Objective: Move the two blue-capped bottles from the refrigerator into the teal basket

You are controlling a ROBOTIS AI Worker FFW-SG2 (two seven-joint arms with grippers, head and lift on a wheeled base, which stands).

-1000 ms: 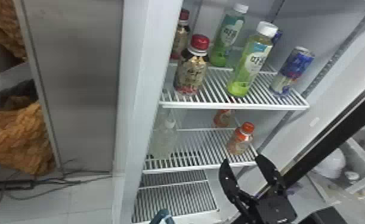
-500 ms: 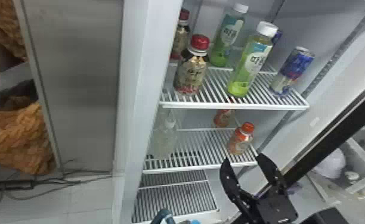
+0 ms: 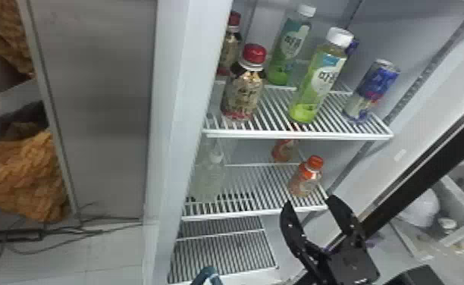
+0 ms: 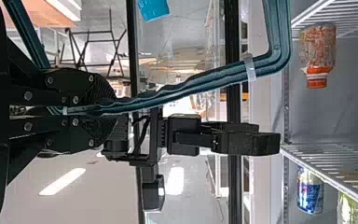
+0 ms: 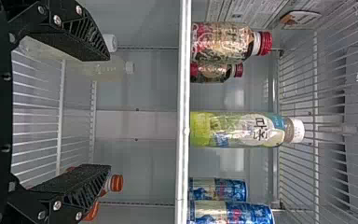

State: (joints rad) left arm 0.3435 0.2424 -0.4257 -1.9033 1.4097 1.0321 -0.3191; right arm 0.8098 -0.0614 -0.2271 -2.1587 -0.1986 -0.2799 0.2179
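1. The right hand (image 3: 309, 201) is hanging wide open near an orange-capped bottle (image 3: 306, 180).
2. The left hand (image 4: 108, 106) is gripping the teal basket (image 4: 186, 86).
3. A blue cap (image 4: 153, 9), seemingly a bottle's, is showing near the basket.

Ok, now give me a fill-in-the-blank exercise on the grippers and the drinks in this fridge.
The black left gripper is shut on a curved ____ handle.
The black right gripper is open and holds ____.
The small orange-capped bottles stand one shelf ____ the blue-and-silver cans.
The tall green drink bottles have ____ caps.

Missing words: teal; nothing; below; white.
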